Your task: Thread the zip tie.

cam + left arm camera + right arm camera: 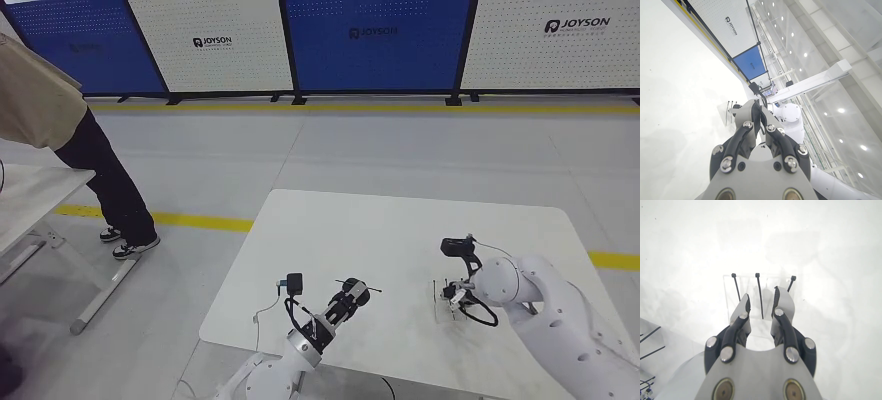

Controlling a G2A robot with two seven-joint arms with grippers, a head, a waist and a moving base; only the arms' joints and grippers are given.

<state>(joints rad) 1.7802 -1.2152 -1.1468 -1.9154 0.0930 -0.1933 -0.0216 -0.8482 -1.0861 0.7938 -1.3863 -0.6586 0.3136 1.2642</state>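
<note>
A small clear plate [726, 306] lies on the white table [400, 240] with three black zip ties on it: one [736, 287], a middle one [759, 298] and a third [791, 284]. My right gripper [762, 291] hangs open just above the plate, its fingers on either side of the middle tie without touching it. My left gripper [352, 293] sits apart, near the table's front edge, and points about level, past the far side of the plate [723, 113]. It is shut [759, 106], and a thin black zip tie [374, 292] sticks out on both sides of its tip.
More loose black zip ties [651, 332] lie off to the side, below the right arm. The table's front edge [300, 345] runs close under the left arm. A second table [30, 200] stands to the far left on the floor.
</note>
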